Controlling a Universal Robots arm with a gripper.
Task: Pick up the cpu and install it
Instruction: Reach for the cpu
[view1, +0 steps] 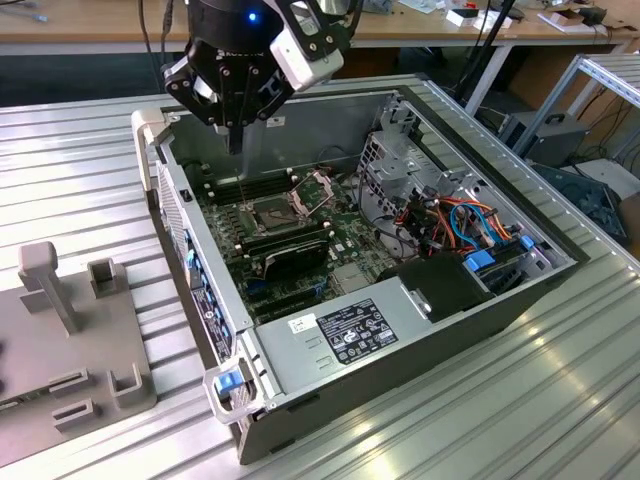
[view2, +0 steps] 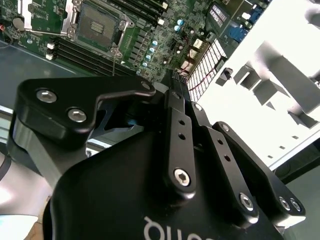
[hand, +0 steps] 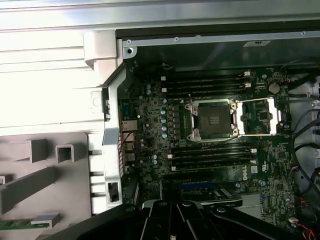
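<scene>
Hand (view1: 236, 135) hanging over the open case (view1: 330, 345), above the motherboard (hand: 150, 130) and close by the socket (hand: 212, 120). Fingers looking drawn together at the tip; they're not pinching anything.

Socket sitting bare, with the pin field exposed and the hinged plate (hand: 257, 116) swung open beside it. So the cpu isn't seated, and I can't tell where it's lying.

Reading this as the pick stage, install not done. My judgement is the next move is away from the socket, with the later install calling for:
- squaring up to the socket
- matching the corner key
- coming straight down, no side load on the pins

Cpu being square, there's no real long axis, and I can't read its facing. Socket edges running parallel to the memory sticks (hand: 210, 85), so that's the alignment reference.
</scene>
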